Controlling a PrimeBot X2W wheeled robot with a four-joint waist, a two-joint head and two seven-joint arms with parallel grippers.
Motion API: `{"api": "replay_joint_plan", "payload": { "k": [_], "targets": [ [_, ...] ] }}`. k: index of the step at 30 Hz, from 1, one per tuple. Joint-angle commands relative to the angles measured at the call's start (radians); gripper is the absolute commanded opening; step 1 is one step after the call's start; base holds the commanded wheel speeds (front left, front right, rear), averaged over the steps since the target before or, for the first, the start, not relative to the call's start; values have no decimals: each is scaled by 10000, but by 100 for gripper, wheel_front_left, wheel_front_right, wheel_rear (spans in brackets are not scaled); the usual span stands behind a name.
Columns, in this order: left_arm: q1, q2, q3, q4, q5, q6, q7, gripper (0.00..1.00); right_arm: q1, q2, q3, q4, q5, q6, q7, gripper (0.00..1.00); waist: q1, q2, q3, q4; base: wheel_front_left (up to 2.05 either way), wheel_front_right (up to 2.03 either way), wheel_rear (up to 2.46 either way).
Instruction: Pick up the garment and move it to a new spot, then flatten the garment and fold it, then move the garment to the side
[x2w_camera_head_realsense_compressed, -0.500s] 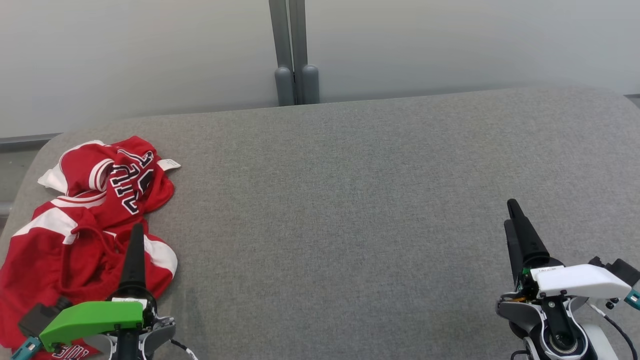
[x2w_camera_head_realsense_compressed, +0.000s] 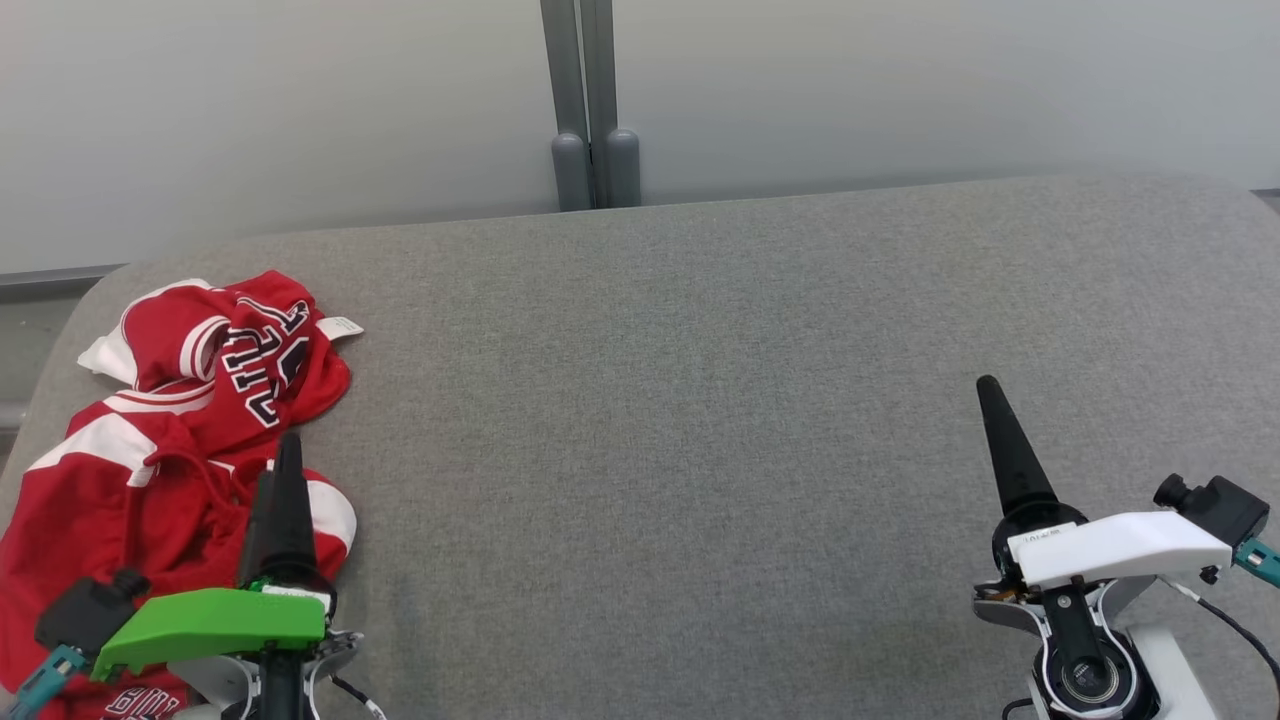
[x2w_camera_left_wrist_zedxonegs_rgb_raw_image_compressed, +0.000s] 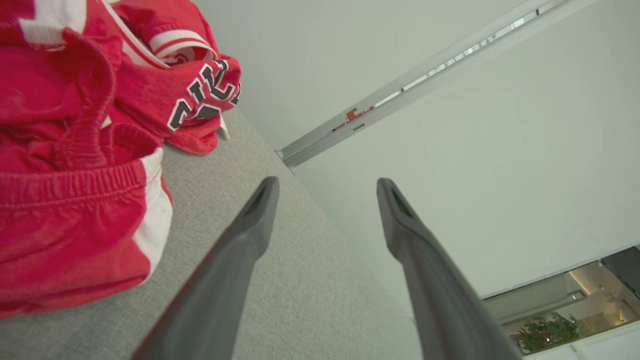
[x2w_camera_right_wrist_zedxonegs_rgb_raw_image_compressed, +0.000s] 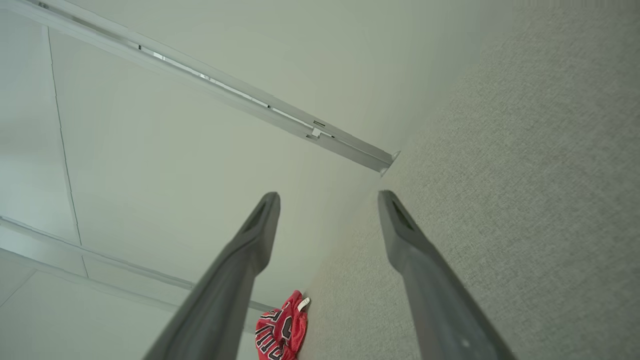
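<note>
Red garment (x2w_camera_head_realsense_compressed: 180, 500) lies unmoved; left gripper (x2w_camera_head_realsense_compressed: 289, 445) and right gripper (x2w_camera_head_realsense_compressed: 990, 388), fingers apart and empty, have crept forward.

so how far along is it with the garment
Done: nothing; the red garment lies crumpled at the left end of the grey surface. In hand: the left gripper is open at its edge. The right gripper is open, far off. Left: picking up, moving, flattening, folding, setting aside.

Soft cloth garment (x2w_camera_head_realsense_compressed: 150, 440) – matt woven table (x2w_camera_head_realsense_compressed: 700, 400)
</note>
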Motion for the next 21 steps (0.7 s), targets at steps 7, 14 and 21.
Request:
{"api": "replay_joint_plan", "payload": {
  "k": [7, 14, 21],
  "targets": [
    [-189, 73, -288, -282, 1688, 275, -305, 100, -265, -100, 162, -334, -1565, 25, -303, 100, -1, 0, 26, 8, 0, 0, 0],
    [-231, 78, -577, -261, 3043, 557, -508, 100, -331, -113, 295, -365, -2901, 26, -506, 100, -1, 0, 61, 10, 0, 0, 0],
    [-287, 84, -781, -251, 4403, 760, -715, 100, -355, -141, 430, -334, -4393, 26, -712, 100, -1, 0, 106, 30, 0, 0, 0]
  ]
}}
